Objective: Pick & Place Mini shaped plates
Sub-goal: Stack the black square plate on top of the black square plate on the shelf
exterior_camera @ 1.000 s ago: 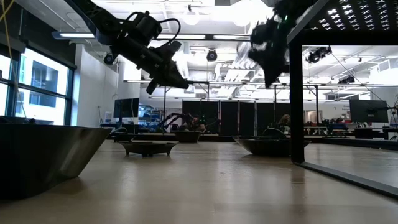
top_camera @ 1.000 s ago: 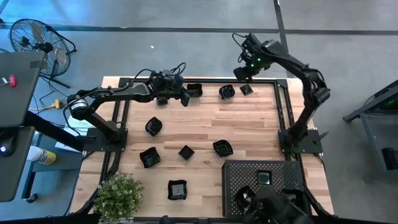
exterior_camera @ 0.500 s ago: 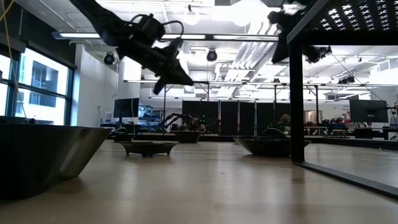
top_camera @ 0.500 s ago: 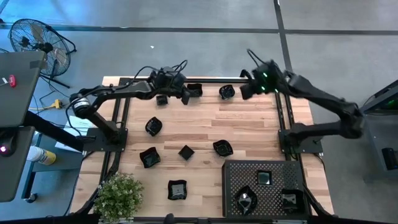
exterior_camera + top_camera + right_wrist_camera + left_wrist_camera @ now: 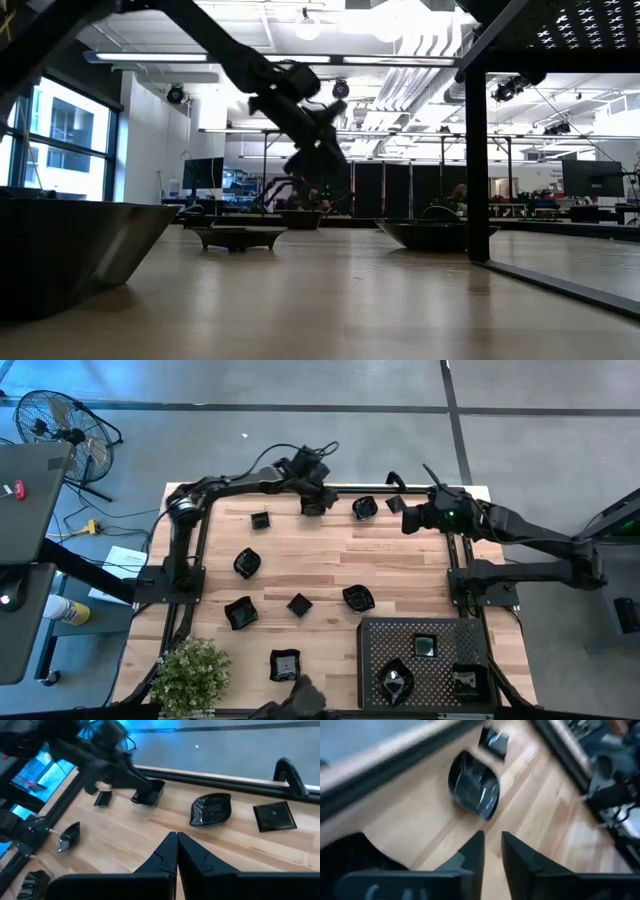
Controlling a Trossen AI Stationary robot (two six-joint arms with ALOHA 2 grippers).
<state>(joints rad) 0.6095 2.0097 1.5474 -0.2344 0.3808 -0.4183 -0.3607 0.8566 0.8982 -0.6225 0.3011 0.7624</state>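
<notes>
L arm swung right; fingers (image 5: 492,852) slightly parted, roundish plate (image 5: 473,786) just ahead.

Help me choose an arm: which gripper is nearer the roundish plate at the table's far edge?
Left. The left gripper hovers just beside the roundish plate; the right gripper sits slightly farther, beyond a small square plate.

Small glossy black dishes (image 5: 246,563), all told: twelve
Dishes lying on the light wooden tabletop (image 5: 400,560): nine
Dishes lying on the tray: three
Large black perforated rectangular tray (image 5: 445,630): one
Dark robot arms (image 5: 230,485): two
Green leafy potted plant (image 5: 190,675): one
Black round floor fan (image 5: 60,425): one
</notes>
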